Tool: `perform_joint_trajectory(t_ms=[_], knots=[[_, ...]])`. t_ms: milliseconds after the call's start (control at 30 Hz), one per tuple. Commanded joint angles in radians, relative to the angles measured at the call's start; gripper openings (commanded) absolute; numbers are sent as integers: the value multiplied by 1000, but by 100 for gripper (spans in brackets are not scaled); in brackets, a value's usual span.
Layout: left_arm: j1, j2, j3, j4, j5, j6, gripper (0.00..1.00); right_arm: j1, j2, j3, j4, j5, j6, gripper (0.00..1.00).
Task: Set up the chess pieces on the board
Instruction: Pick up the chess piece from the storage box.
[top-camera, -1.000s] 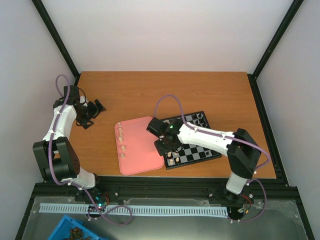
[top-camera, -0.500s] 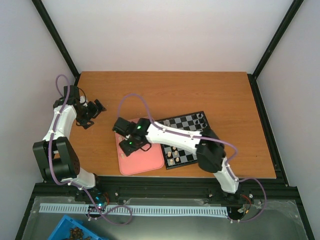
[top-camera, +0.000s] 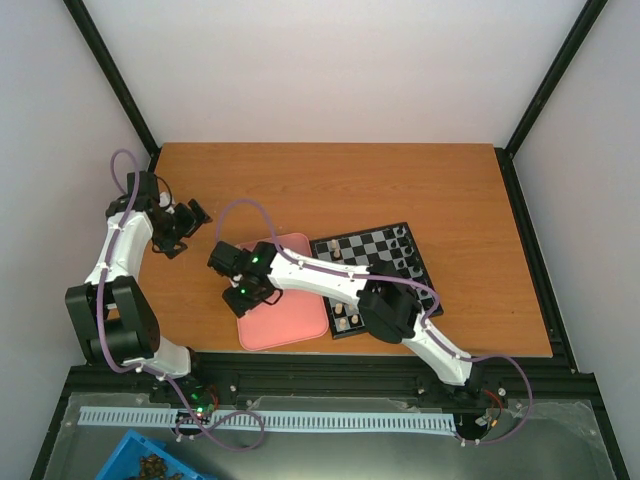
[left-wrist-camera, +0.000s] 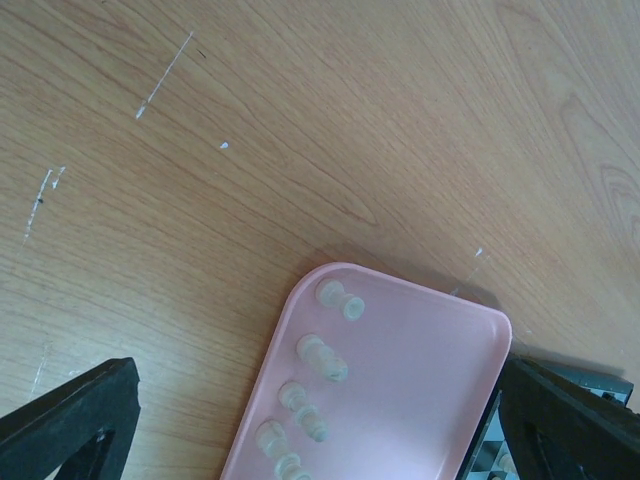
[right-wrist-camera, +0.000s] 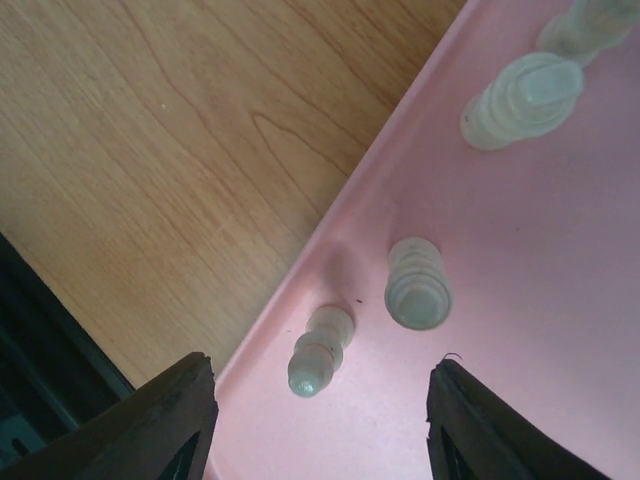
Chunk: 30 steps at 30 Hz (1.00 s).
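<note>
Several cream chess pieces (left-wrist-camera: 322, 357) stand in a row along the left side of the pink tray (left-wrist-camera: 420, 390). My right gripper (top-camera: 240, 290) hangs open just above that row. A small pawn (right-wrist-camera: 320, 350) lies between its fingers (right-wrist-camera: 180, 420) without touching them, and a rounder piece (right-wrist-camera: 418, 283) stands beside it. The board (top-camera: 385, 262) sits right of the tray, with a few cream pieces (top-camera: 346, 320) at its near left corner and more (top-camera: 403, 238) at its far right. My left gripper (top-camera: 185, 222) is open and empty over the bare table, far left.
The pink tray (top-camera: 295, 318) butts against the board's left rim. The wooden table (top-camera: 330, 180) ends in black frame rails on both sides. My right arm stretches across the board's near half. A blue bin (top-camera: 150, 462) sits below the table's front edge.
My right arm has swung left, from over the board's near left corner to the left edge of the pink tray. The left arm has not moved.
</note>
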Motion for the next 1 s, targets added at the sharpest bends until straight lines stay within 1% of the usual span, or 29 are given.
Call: perform_joint_trajectory(t_ms=[0,100,267,533,600,700,900,967], knots=[[5,-22,0,15,-7,16,100,5,41,34,-16,-14,-7,55],[4,-18,0,19,-7,16,100,5,47,35,-17,-11,-5,50],[4,-9,1,22,-5,16,100,5,69,42,-17,-22,-10,46],[4,6,3,28,-2,16,100,4,101,72,-24,-35,-13,35],[4,9,4,28,0,16,100,3,109,79,-28,-38,-13,30],[4,16,7,28,4,16,100,3,119,103,-41,-34,-13,18],[4,26,14,25,9,18,100,1,92,117,-89,-10,-13,6],[5,28,17,22,9,18,100,2,52,98,-103,0,-12,5]])
